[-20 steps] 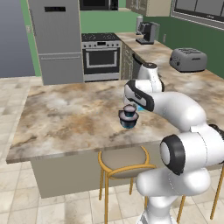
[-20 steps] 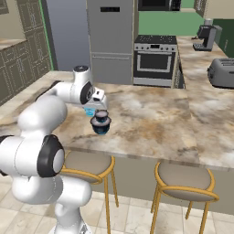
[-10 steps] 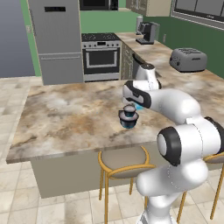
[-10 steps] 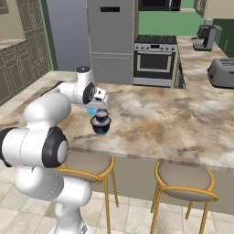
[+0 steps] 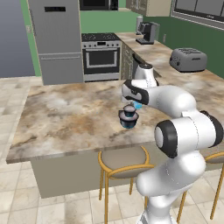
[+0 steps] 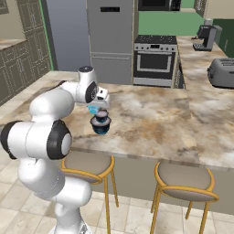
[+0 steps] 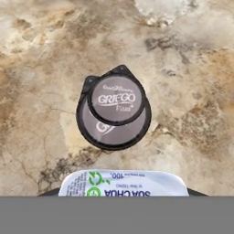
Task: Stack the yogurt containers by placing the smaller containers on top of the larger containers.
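The widest dark-blue tub (image 5: 128, 123) (image 6: 100, 128) stands on the marble counter (image 5: 65, 113), its grey top (image 7: 109, 133) partly covered. The smaller dark-blue tub (image 5: 129, 110) (image 6: 101, 114) sits on it, a little off centre, with its grey lid (image 7: 117, 99) facing up. My gripper (image 5: 138, 104) (image 6: 95, 108) hangs just above and beside this stack, shut on the tiny light-blue cup (image 5: 138, 106) (image 6: 94, 110). The cup's white printed lid (image 7: 123, 183) hides my fingertips in the hand view.
Bar stools (image 5: 124, 162) (image 6: 185, 183) stand under the counter's near edge. A toaster (image 5: 188, 59) and a coffee machine (image 5: 147, 33) sit on the side counter, far from the stack. The stove (image 6: 155, 59) and fridge (image 6: 112, 36) line the back wall.
The arm's elbow has risen a little while the hand stayed near the stack. The gripper with the tiny cup has crept slightly toward the stacked tubs.
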